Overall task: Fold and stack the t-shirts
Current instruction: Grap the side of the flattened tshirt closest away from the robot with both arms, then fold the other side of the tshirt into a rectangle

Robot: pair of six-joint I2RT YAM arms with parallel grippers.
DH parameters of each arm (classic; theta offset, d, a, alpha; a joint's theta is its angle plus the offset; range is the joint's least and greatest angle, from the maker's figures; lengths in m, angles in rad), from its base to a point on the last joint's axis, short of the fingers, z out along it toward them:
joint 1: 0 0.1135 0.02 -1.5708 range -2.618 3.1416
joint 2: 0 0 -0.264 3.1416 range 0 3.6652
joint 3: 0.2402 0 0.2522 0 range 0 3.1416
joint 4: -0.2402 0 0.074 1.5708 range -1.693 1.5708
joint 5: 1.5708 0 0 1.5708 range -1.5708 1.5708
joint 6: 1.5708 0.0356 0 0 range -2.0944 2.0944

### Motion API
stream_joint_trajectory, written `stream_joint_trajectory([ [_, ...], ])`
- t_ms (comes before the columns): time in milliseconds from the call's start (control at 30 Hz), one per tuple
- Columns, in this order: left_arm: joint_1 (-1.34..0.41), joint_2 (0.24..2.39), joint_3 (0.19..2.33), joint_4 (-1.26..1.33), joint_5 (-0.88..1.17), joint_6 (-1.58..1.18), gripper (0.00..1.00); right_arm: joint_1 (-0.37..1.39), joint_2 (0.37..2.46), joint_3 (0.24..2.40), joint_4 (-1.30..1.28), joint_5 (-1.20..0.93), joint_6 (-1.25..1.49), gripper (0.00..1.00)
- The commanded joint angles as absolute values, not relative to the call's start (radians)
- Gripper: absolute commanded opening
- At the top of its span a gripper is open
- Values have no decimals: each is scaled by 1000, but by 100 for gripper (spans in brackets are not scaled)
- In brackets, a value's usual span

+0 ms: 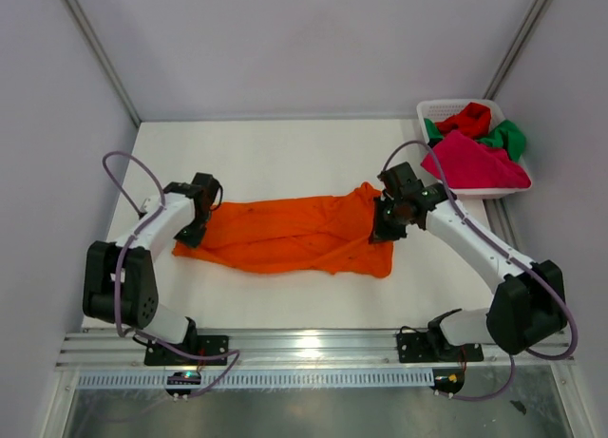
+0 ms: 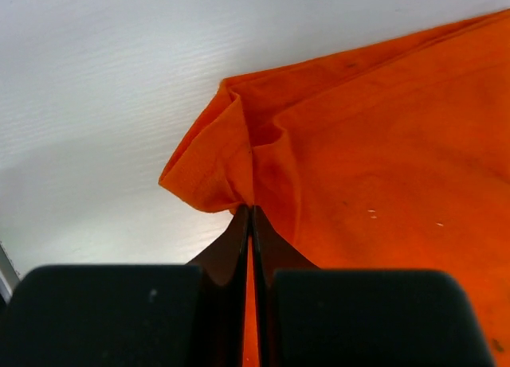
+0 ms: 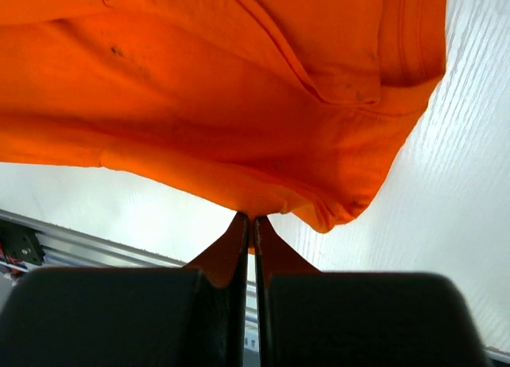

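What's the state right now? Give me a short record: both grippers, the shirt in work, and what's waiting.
left gripper: shut on orange t-shirt, at its left end
right gripper: shut on the same shirt's right edge
orange t-shirt: bunched lengthwise across the table between the arms, not yet folded
basket: far right corner, holds pink t-shirt, red t-shirt, green t-shirt
stack: none visible yet

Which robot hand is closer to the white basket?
Right. The right gripper pinches the orange shirt at the end nearest the basket. The left gripper pinches the shirt's other end, far across the table.
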State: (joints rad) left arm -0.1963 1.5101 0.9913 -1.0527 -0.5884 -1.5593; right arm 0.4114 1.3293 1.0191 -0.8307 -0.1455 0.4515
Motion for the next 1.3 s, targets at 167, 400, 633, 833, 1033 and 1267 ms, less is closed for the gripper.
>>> stream_joint_trajectory([
  [167, -195, 1578, 1187, -1068, -670, -1410, 0, 358, 1486, 1233, -789, -68, 368, 3],
  [400, -189, 1704, 1345, -1083, -675, -1324, 0, 304, 1633, 1383, -778, -41, 341, 3],
  [633, -169, 1789, 1459, -1086, -673, -1270, 0, 281, 1706, 1477, -782, -8, 324, 3],
  [833, -144, 1839, 1532, -1086, -663, -1232, 0, 245, 1764, 1557, -801, -5, 304, 3],
  [1033, -130, 1876, 1566, -1068, -634, -1203, 0, 229, 1813, 1611, -805, 34, 293, 3],
  [1267, -124, 1963, 1601, -1052, -578, -1157, 0, 227, 1868, 1664, -819, 29, 290, 3],
])
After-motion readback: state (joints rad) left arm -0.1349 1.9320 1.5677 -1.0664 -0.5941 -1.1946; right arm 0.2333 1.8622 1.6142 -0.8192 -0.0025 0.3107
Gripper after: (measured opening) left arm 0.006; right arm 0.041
